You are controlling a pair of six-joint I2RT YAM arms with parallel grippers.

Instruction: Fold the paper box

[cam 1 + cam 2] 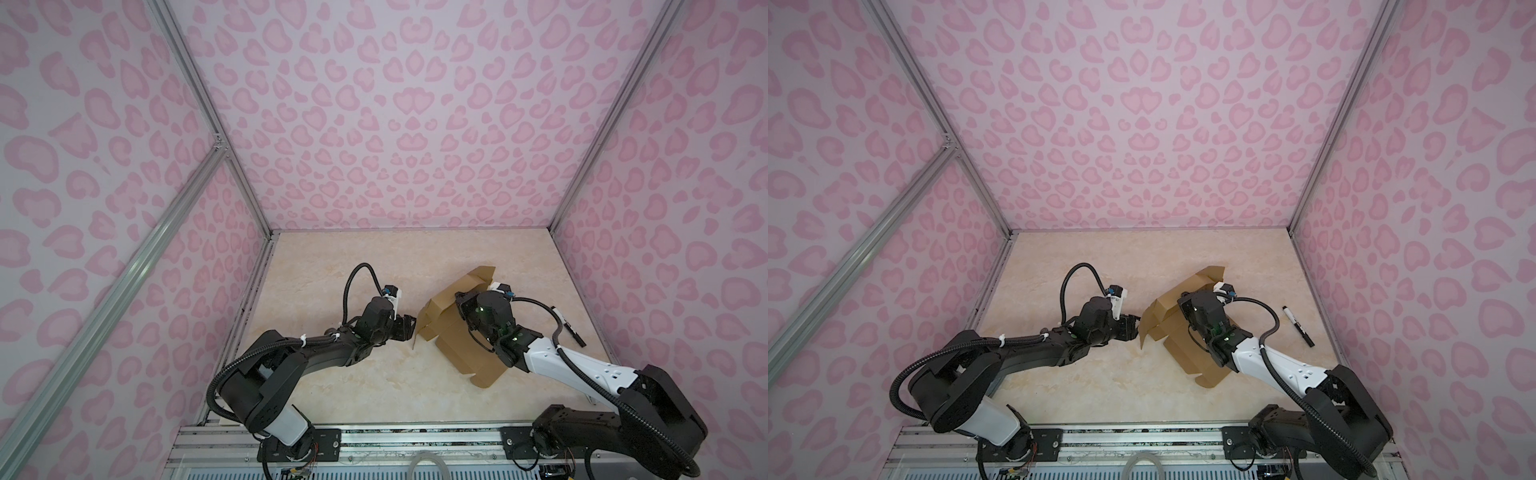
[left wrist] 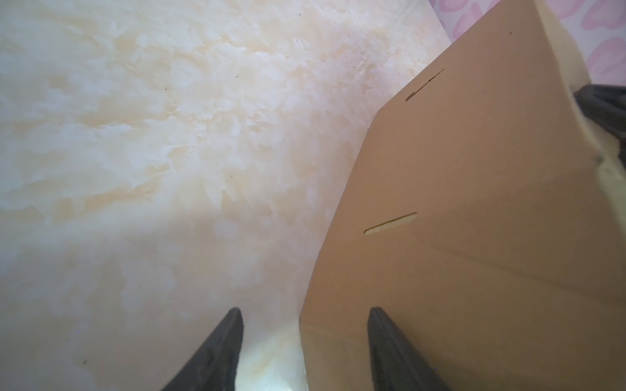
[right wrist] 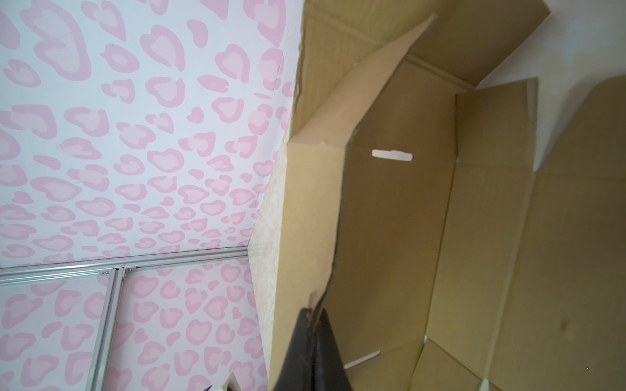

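The paper box [image 1: 478, 365] [image 1: 1187, 353] is a brown die-cut cardboard sheet, partly folded, lying right of the table's middle with its left and far flaps raised. My right gripper [image 3: 315, 313] [image 1: 460, 302] [image 1: 1183, 301] is shut on the edge of one raised flap of the paper box [image 3: 389, 220]. At the sheet's left side my left gripper [image 2: 306, 325] [image 1: 409, 326] [image 1: 1131, 326] is open. The edge of a standing panel of the paper box [image 2: 474, 203] shows between its fingers, one finger [image 2: 386, 345] lying over the panel's outer face. Nothing is clamped there.
A black marker pen [image 1: 569, 328] [image 1: 1298, 326] lies on the marble-look table [image 1: 353, 386] right of the box, near the right wall. Pink-patterned walls close three sides. An aluminium rail [image 1: 415, 440] carrying both arm bases runs along the front edge.
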